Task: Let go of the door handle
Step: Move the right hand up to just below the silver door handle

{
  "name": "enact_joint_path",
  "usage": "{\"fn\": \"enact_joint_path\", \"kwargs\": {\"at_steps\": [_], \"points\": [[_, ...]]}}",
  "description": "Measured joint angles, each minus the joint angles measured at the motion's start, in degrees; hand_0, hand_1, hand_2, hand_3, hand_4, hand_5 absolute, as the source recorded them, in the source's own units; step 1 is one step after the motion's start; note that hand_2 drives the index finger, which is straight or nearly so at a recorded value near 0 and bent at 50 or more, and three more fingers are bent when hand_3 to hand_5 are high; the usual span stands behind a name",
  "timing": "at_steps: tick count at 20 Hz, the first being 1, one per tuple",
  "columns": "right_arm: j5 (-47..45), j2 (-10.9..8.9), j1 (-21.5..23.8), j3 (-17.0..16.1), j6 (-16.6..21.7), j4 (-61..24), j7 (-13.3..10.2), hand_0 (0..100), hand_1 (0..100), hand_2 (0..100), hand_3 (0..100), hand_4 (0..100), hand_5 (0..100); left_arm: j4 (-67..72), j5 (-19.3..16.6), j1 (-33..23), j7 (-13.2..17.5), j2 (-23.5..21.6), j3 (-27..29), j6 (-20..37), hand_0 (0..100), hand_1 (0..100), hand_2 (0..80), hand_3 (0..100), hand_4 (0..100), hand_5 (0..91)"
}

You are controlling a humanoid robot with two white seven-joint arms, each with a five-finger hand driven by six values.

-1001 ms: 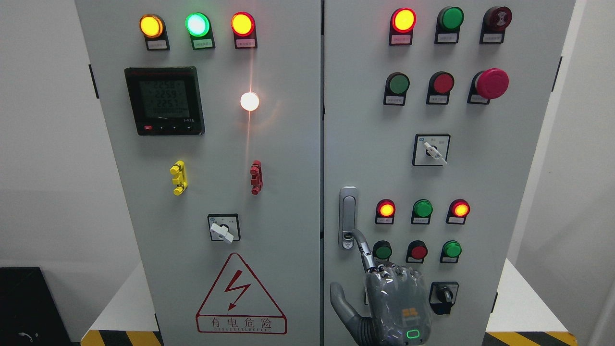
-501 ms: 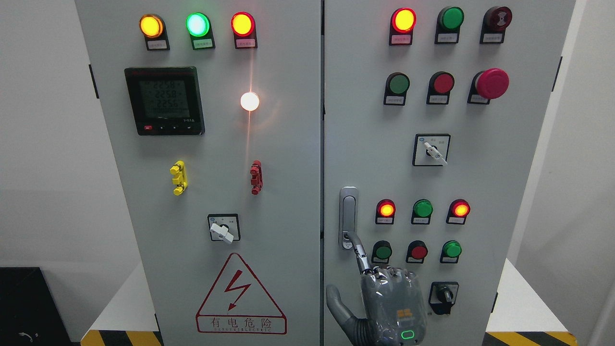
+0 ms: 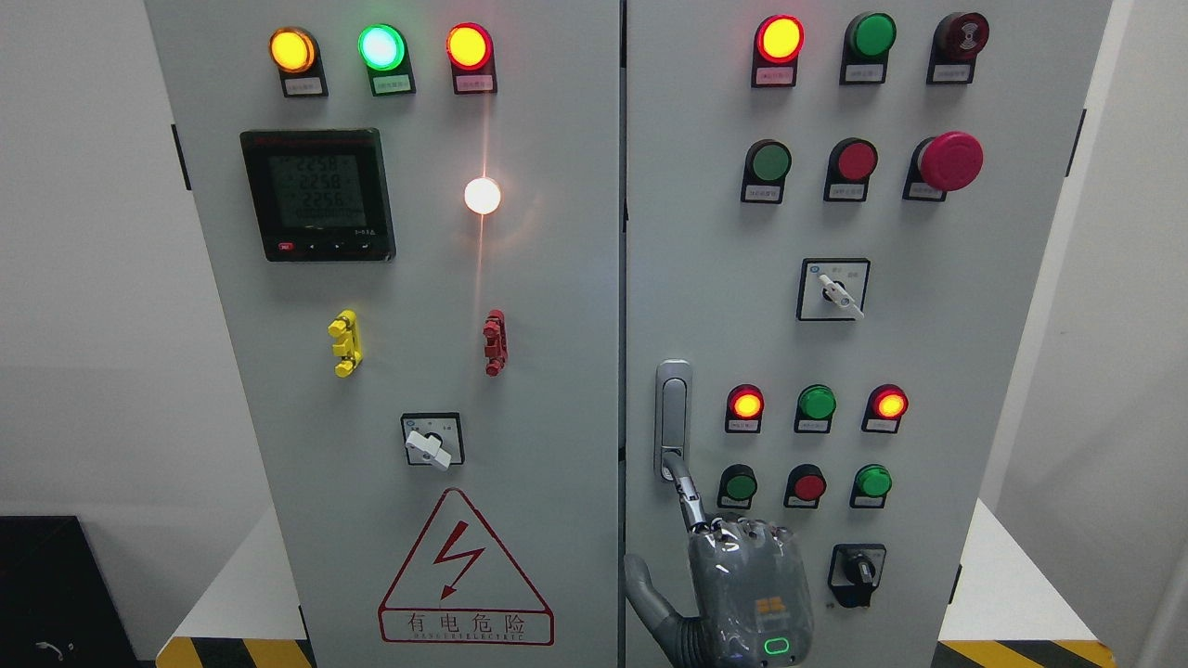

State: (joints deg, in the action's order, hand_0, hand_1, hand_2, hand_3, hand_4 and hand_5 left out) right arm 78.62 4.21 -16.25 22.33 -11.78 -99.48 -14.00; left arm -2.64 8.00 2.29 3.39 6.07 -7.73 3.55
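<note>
The silver door handle stands upright on the left edge of the cabinet's right door. My right hand comes up from the bottom edge, just below the handle, with its back towards me. Its index finger is stretched up and left, and the tip touches the handle's lower end by the lock. The thumb is spread out to the left, off the handle. The other fingers are tucked behind the knuckles and hold nothing. My left arm does not show.
Lit and unlit round lamps and buttons sit right of the handle, with a black rotary switch beside my hand. The left door carries a meter, a white switch and a red warning triangle.
My right hand has drifted left and a little down. The index fingertip has slid from the handle's lower right side onto its lower end.
</note>
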Motion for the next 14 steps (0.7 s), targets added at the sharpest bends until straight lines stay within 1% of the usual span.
{"fn": "enact_joint_path", "kwargs": {"at_steps": [4, 14], "points": [[0.37, 0.22, -0.22, 0.07, -0.69, 0.43, -0.14, 40, 36, 11, 100, 100, 100, 0.0, 0.0, 0.0, 0.0, 0.0, 0.0, 0.0, 12, 56, 0.0, 0, 0, 0.0], [0.73, 0.52, -0.49, 0.13, -0.85, 1.35, -0.28, 40, 36, 11, 100, 100, 100, 0.0, 0.0, 0.0, 0.0, 0.0, 0.0, 0.0, 12, 56, 0.0, 0, 0, 0.0]]}}
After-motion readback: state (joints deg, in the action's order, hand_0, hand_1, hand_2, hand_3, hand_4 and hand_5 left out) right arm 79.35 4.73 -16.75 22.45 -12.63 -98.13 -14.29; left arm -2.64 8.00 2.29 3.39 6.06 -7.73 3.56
